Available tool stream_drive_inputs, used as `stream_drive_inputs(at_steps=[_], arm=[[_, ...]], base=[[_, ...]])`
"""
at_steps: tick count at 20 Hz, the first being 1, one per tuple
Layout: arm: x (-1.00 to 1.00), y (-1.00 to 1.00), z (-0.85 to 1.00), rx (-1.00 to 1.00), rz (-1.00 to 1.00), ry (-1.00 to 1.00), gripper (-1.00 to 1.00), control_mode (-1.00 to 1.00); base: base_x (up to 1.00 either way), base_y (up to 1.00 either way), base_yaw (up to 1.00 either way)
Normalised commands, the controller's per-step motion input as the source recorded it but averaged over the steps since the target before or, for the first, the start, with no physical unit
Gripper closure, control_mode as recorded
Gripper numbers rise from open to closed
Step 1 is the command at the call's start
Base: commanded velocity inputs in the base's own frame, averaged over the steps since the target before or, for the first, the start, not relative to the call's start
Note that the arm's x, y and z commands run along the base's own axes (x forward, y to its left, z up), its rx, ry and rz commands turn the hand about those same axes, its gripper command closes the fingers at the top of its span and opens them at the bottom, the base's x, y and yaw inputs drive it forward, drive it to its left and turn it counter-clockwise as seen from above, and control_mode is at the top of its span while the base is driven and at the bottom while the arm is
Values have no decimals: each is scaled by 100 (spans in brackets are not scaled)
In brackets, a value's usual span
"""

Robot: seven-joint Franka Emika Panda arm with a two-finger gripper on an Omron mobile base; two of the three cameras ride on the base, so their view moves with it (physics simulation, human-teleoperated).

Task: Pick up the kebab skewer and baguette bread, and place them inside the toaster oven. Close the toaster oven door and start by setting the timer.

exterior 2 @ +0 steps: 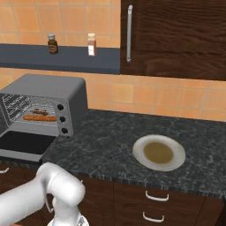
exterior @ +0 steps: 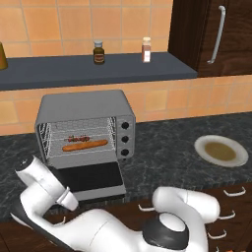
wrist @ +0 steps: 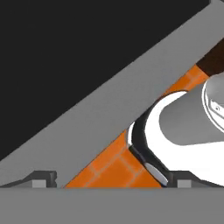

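White and thickly jointed, the arm [exterior: 106,224] folds low in front of the counter [exterior 2: 110,137], its forearm reaching leftward and under the open door [exterior: 88,178] of the toaster oven [exterior: 83,129]; in the left base view we see the wrist end angled up just beside the door's left corner. In the hand view we look close up at the door's upper face, a broad grey frame crossing diagonally with the dark glass panel above it, and the gripper [wrist: 111,180] shows its two small dark tips far apart at the bottom, so we read the jaws as spread wide with nothing between them. The door lies folded down flat, roughly level, its grey front edge towards us. Inside the oven, the baguette [exterior: 84,145] rests on the wire rack with its long axis running left to right across the opening, slightly raised at the right end; it is a slim orange-brown loaf with tapered ends. The skewer [exterior: 78,139] lies just behind it, nearly parallel, a thin stick with small red and dark chunks. Three black knobs [exterior: 125,139] stand in a column on the oven's right face. Well apart to the right, a pale plate [exterior 2: 159,152] with a brownish centre sits on the dark speckled counter.
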Motion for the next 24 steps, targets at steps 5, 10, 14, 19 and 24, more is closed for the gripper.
stream_drive_inputs(at_steps=[5,10,14,19,24], arm=[[15,-1,-24,6,54,31,-100,-100],[-4,0,-53,5,38,19,-100,-100],[-51,-4,-27,8,27,6,-100,-100],[-78,-19,-4,9,11,2,-100,-100],[-16,-48,-43,2,4,-1,-100,-100]], base=[[0,0,0],[0,0,0],[0,0,0],[0,0,0],[0,0,0]])
